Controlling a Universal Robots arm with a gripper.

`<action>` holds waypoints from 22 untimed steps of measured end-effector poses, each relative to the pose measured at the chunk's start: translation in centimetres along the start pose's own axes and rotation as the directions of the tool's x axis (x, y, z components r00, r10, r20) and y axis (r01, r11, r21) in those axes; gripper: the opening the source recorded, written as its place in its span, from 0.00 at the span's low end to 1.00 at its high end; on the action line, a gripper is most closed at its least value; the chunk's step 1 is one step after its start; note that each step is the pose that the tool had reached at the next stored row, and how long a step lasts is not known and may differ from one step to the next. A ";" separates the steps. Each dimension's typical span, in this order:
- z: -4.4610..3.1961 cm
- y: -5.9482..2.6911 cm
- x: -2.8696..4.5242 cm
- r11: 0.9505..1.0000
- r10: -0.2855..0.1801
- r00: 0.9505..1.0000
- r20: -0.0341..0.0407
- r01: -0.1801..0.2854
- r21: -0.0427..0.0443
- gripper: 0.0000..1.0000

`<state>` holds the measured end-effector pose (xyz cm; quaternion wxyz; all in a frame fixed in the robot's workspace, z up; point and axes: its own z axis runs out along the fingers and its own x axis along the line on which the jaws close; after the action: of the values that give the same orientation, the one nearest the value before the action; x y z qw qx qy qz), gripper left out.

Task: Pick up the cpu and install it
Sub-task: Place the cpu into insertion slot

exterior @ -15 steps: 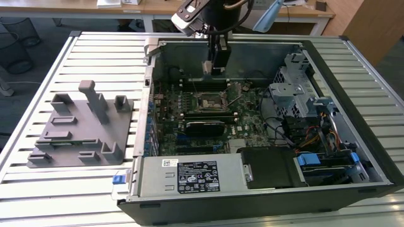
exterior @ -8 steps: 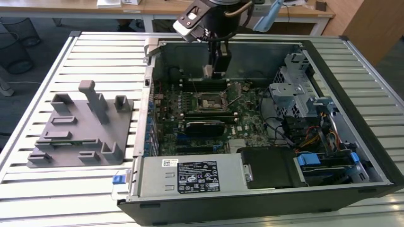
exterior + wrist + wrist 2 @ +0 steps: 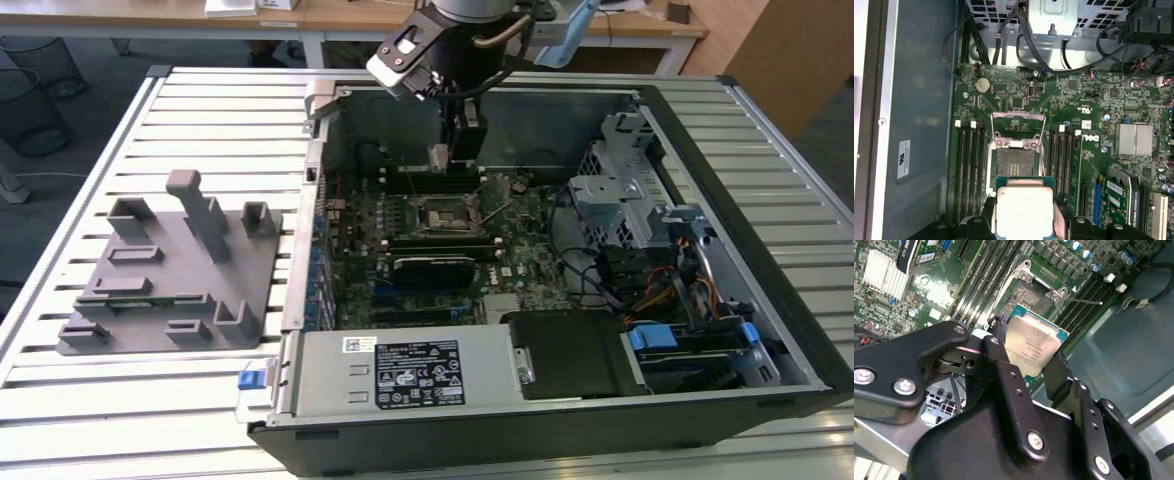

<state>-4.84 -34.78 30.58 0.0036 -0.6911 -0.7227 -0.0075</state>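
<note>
My gripper (image 3: 450,153) hangs inside the open computer case (image 3: 787,250), shut on the cpu (image 3: 438,157). The cpu (image 3: 1032,347) is a thin square chip with a silvery top, and a black finger (image 3: 999,338) presses each of two opposite edges. In the first wrist view the cpu (image 3: 1024,209) is held above the motherboard, a short way off from the open socket (image 3: 1016,164). The socket's metal load plate (image 3: 1018,123) stands flipped up. In the exterior view the socket (image 3: 441,215) lies below and in front of the gripper.
A grey plastic fixture with upright posts (image 3: 174,270) stands on the slatted table at the exterior view's left. Memory slots (image 3: 968,165) flank the socket. A drive cage with cables (image 3: 627,195) and a power supply (image 3: 400,375) fill the case's other sides.
</note>
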 end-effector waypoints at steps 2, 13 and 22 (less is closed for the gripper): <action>0.03 0.00 0.00 1.000 0.000 1.000 0.000 0.000 0.000 0.54; 1.90 0.03 0.43 1.000 0.000 1.000 0.000 0.000 0.000 0.54; 3.35 0.04 0.57 1.000 0.001 1.000 0.019 -0.001 0.001 0.54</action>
<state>-4.81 -34.16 27.23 -0.0029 -0.6915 -0.7223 -0.0008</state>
